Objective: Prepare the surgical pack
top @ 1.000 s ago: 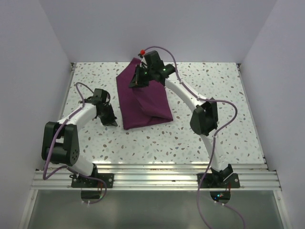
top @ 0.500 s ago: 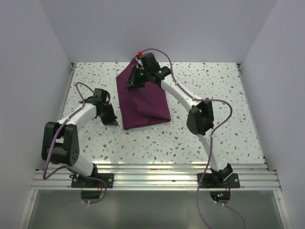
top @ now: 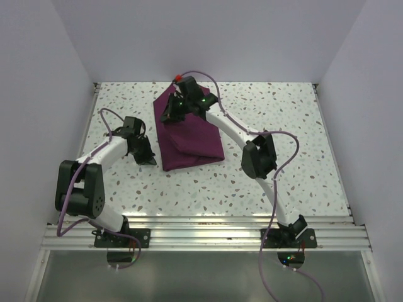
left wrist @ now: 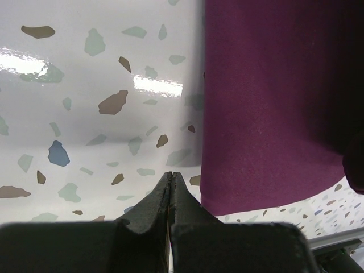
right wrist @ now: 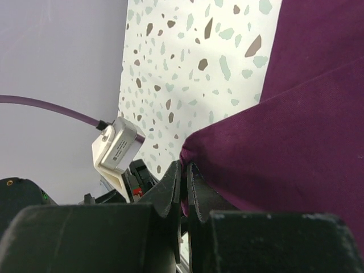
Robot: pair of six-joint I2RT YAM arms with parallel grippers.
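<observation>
Cloth fold pinched by the right gripper (right wrist: 183,170)
The plum-purple cloth (top: 192,141) lay folded mid-way across the speckled table (top: 296,126), its far-left fold raised in the right fingers' clamp. The left gripper (left wrist: 172,177), fingers pressed together and empty, sat just beside the cloth's near-left edge.

I run my left arm (top: 104,153) and right arm (top: 234,129) in a lab test booth: plain pale walls (top: 38,94) box in a speckled tabletop (top: 302,126), both arms bolted to a bare metal rail (top: 201,234), purple cables (right wrist: 34,102) trailing loose.
</observation>
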